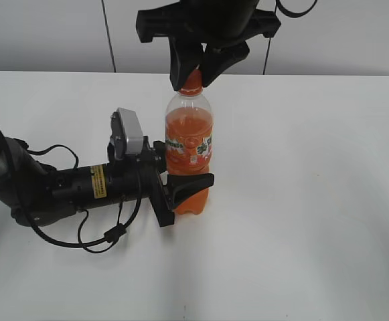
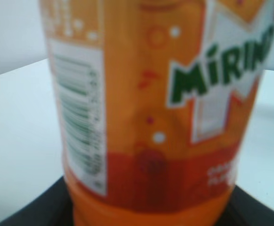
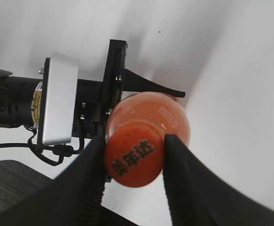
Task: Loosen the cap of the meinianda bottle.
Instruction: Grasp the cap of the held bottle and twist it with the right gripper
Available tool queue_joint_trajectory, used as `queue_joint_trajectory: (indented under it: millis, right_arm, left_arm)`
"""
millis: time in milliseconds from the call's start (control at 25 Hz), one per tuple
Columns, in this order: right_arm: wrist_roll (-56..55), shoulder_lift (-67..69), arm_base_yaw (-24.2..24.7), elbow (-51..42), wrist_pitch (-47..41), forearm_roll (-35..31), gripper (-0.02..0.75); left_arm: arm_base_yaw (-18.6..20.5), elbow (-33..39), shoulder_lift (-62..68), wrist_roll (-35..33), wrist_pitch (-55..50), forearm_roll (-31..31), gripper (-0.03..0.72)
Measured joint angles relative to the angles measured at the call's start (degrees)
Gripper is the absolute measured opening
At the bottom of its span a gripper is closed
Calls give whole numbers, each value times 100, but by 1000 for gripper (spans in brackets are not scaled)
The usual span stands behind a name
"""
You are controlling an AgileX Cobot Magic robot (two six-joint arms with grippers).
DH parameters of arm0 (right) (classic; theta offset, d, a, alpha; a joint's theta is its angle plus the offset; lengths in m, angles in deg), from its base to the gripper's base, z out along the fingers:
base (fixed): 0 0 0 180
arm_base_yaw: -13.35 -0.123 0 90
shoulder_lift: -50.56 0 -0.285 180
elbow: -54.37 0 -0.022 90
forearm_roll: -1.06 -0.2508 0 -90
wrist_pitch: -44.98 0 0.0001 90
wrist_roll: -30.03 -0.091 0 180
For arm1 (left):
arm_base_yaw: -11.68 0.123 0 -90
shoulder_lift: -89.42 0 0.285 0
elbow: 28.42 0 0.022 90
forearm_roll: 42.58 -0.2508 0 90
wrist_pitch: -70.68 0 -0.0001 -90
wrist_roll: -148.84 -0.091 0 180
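Note:
The meinianda bottle (image 1: 189,134) stands upright on the white table, with orange liquid and an orange, white and green label. My left gripper (image 1: 181,180) is shut on its lower body from the left; in the left wrist view the bottle (image 2: 151,117) fills the frame, with the jaws (image 2: 146,217) just showing at the bottom corners. My right gripper (image 1: 193,75) comes down from above and is shut on the orange cap (image 1: 192,81). In the right wrist view the two fingers (image 3: 134,141) press either side of the cap (image 3: 134,160), which bears dark print, with the bottle's shoulder (image 3: 172,117) below it.
The white table (image 1: 315,200) spreads to all sides, with a pale wall behind it. The left arm (image 1: 60,187) lies low across the table's left part with loose black cables (image 1: 104,234). Its silver wrist camera (image 1: 128,134) stands close beside the bottle.

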Motion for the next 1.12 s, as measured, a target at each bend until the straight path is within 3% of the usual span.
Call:
queue_joint_trajectory:
  millis: [200, 360, 800, 1120]
  right_arm:
    - [475, 0, 0, 0, 0, 0, 278]
    - [1490, 0, 0, 0, 0, 0, 278]
    - [5663, 0, 0, 11, 0, 0, 273]
    - [8082, -5, 0, 18, -25, -27, 273]
  left_arm:
    - [0, 0, 0, 0, 0, 0, 388]
    - [0, 0, 0, 0, 0, -5, 388]
    - [0, 0, 0, -5, 0, -22, 387]
    - [5, 0, 0, -10, 0, -34, 387]
